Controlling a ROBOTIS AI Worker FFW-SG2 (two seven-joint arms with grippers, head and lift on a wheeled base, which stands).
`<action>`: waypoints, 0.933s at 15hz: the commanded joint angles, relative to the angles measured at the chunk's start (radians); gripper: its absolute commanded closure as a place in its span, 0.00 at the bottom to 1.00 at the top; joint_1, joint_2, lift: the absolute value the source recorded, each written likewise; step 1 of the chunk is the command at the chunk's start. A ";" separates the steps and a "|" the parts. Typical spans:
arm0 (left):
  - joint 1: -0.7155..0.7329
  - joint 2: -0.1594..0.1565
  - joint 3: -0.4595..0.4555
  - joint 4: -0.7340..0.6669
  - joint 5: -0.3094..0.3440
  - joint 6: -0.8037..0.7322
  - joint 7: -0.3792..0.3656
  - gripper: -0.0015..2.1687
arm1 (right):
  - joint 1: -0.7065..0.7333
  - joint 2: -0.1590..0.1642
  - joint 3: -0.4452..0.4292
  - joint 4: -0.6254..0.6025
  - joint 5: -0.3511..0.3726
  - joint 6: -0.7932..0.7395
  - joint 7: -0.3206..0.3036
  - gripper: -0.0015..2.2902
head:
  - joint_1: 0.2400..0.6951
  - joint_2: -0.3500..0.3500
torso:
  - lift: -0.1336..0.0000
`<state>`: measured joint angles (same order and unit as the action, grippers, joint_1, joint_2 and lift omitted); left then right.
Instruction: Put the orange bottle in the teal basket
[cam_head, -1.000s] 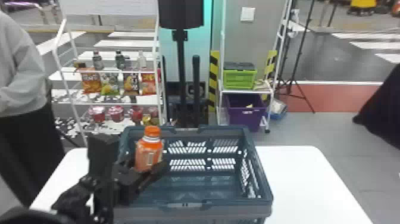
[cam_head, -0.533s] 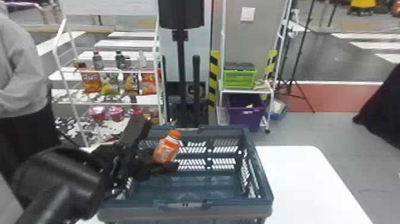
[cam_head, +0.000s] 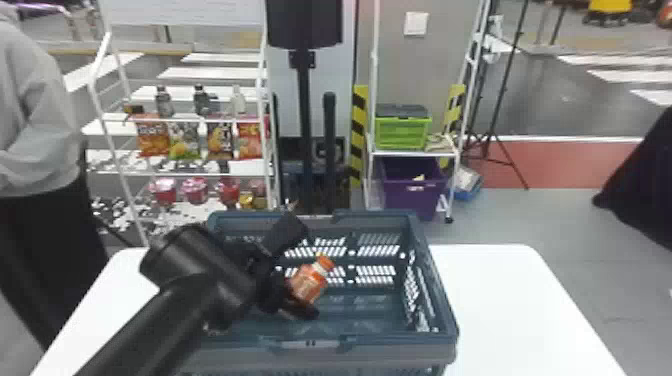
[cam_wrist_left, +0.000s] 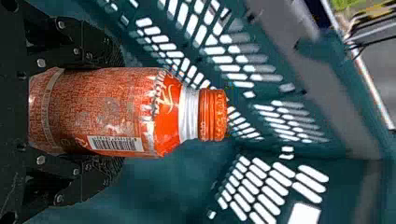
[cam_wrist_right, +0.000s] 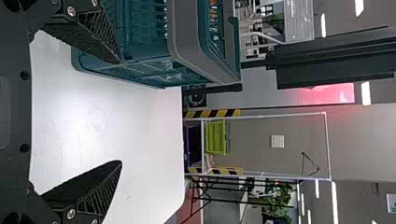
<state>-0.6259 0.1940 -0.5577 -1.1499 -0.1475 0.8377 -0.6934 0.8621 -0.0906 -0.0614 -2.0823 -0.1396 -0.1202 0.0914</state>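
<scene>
Nearest, off the right side of the teal basket (cam_head: 390, 354), the right gripper (cam_wrist_right: 120, 112) hangs over the white table (cam_head: 500, 300), fingers spread wide with nothing between them.

The left arm (cam_head: 170, 320) reaches over the basket's left side. Its gripper (cam_wrist_left: 123, 112) has closed only as far as the bottle's width allows, one finger along each side of the orange bottle (cam_head: 307, 284). The bottle is within the basket's walls, tilted, its orange cap (cam_wrist_left: 213, 115) towards the basket's far side; whether its base touches the floor I can't tell.

The likely trouble is in the release — let go at this slant, or too high, and the bottle would probably topple and roll. The fingers could also catch the basket's side wall as they spread, or drag the bottle along if one pad clings on the way out. Lowering it first looks wiser.

Beyond the basket stand a rack of snack bags (cam_head: 220, 137), far left, and a green crate (cam_head: 401, 131), behind and to the right.
</scene>
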 joint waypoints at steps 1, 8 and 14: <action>-0.028 -0.065 0.001 0.110 -0.095 -0.038 -0.040 0.28 | 0.000 0.000 0.000 0.002 0.000 0.000 0.001 0.05 | 0.57 0.50 | 1.00; -0.029 -0.110 0.009 0.157 -0.216 -0.031 -0.069 0.20 | 0.000 0.000 0.000 0.001 0.000 0.000 -0.001 0.05 | 0.57 0.50 | 1.00; -0.005 -0.110 0.078 0.099 -0.207 -0.010 -0.052 0.07 | 0.006 0.000 0.000 -0.007 0.000 0.000 -0.001 0.05 | 0.57 0.50 | 1.00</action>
<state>-0.6370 0.0843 -0.4954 -1.0252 -0.3558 0.8185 -0.7471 0.8659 -0.0905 -0.0614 -2.0877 -0.1395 -0.1203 0.0909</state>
